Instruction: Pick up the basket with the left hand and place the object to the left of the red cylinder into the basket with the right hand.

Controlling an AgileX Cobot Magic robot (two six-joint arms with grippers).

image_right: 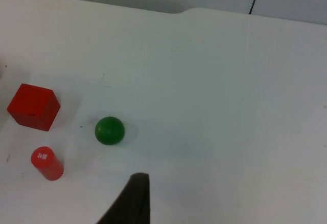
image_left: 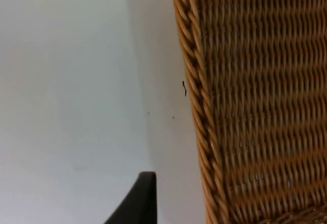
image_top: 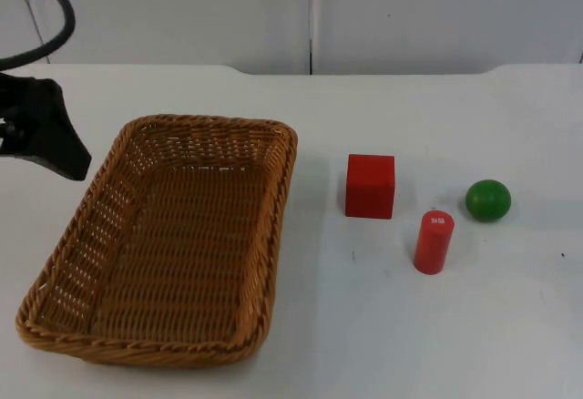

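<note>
The basket [image_top: 173, 235] sits flat on the white counter [image_top: 383, 326]. Its long side runs from the wall toward the near edge. Nothing is in it yet.

The left gripper [image_top: 46, 130] is just past the basket's left rim, near the far corner. So the basket lies to the right of it, very close. In the left wrist view, the woven rim [image_left: 196, 106] runs right beside the dark fingertip, but they are not touching. I cannot tell if the left jaws are wide or narrow. My guess is that the next move is a small one: slide right to the rim and take hold of it. The left arm is by far the nearer one for the basket.

The red cylinder [image_top: 434, 241] stands upright, well apart from the basket. The red cube [image_top: 370, 185] is just to its left and a bit farther back. That cube is the thing to put in the basket. A green ball [image_top: 487, 199] lies on the other side of the cylinder, near it.

The right arm waits. Its wrist view looks down at the cube [image_right: 33, 106], the cylinder [image_right: 47, 163] and the ball [image_right: 109, 130] from well away. I cannot tell how its jaws stand. It will have to go toward the cube, past the ball and the cylinder.
</note>
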